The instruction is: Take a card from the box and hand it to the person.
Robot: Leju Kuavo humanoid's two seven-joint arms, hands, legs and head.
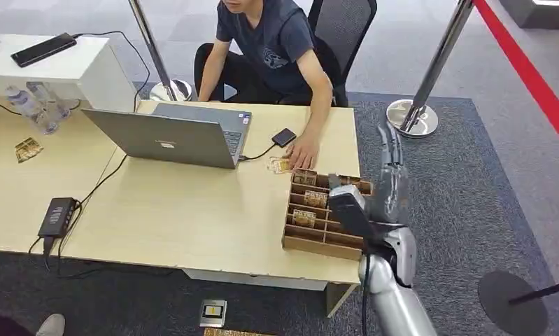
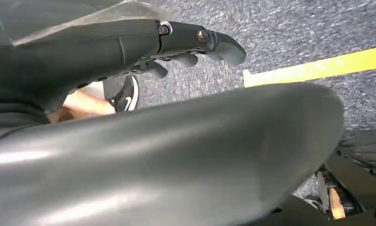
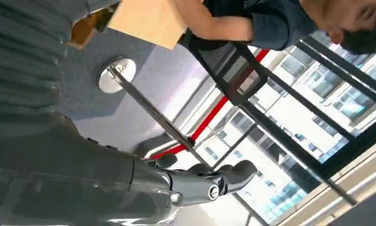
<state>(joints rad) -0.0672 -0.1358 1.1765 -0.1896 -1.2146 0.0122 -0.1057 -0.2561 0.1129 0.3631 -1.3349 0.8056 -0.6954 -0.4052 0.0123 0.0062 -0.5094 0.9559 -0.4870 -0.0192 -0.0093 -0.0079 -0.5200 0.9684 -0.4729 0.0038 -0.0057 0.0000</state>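
Observation:
The wooden box (image 1: 317, 243) with slots sits at the table's right end, and cards (image 1: 315, 199) stand in several of its slots. My right hand (image 1: 392, 178) is raised just right of the box, off the table's edge, fingers stretched up and holding nothing; the right wrist view shows those fingers (image 3: 223, 178) spread and bare. The seated person rests a hand (image 1: 304, 152) on the table just behind the box, next to a loose card (image 1: 279, 165). My left hand (image 2: 176, 44) hangs over the carpet with straight, empty fingers.
An open laptop (image 1: 171, 136) stands mid-table, cabled to a small black device (image 1: 284, 136). A black power adapter (image 1: 57, 215), bottles (image 1: 35, 105) and another card (image 1: 28, 149) lie to the left. A stanchion base (image 1: 413, 117) stands on the carpet right of the table.

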